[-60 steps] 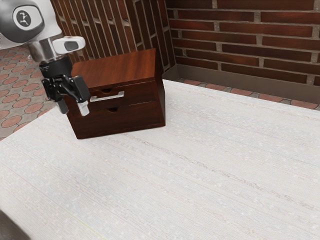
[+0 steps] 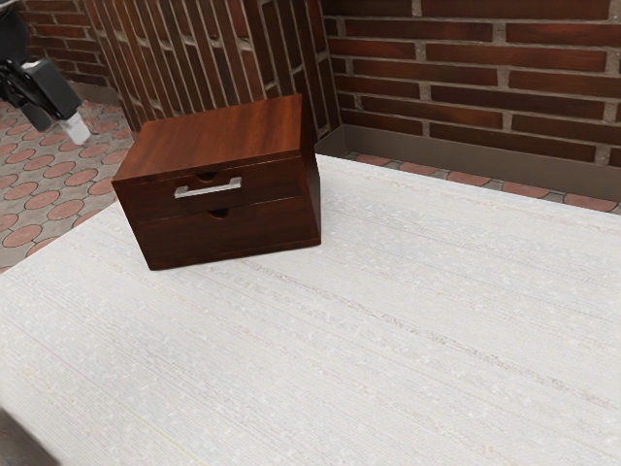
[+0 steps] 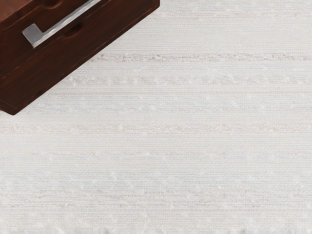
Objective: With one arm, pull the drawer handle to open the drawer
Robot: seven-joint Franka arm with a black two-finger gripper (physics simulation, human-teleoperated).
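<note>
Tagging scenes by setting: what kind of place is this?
Likely a patio or courtyard, rendered: brick wall, brick paving on the floor, and a white table carrying a wooden drawer cabinet.

Whitish surface (image 2: pixel 408 320) w/ faint woven stripes. Red brick wall (image 2: pixel 485 68) right behind the surface, grey ledge (image 2: pixel 466 157) btwn them. Reddish floor (image 2: pixel 39 194) w/ rounded pavers sits lower, beside the surface.

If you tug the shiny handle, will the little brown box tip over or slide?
Tipping seems unlikely: the wooden box is wider than it is tall and sits flat on the table. Sliding looks more likely, since nothing visibly holds it down. The metal handle looks stiff, so it probably won't bend.
</note>
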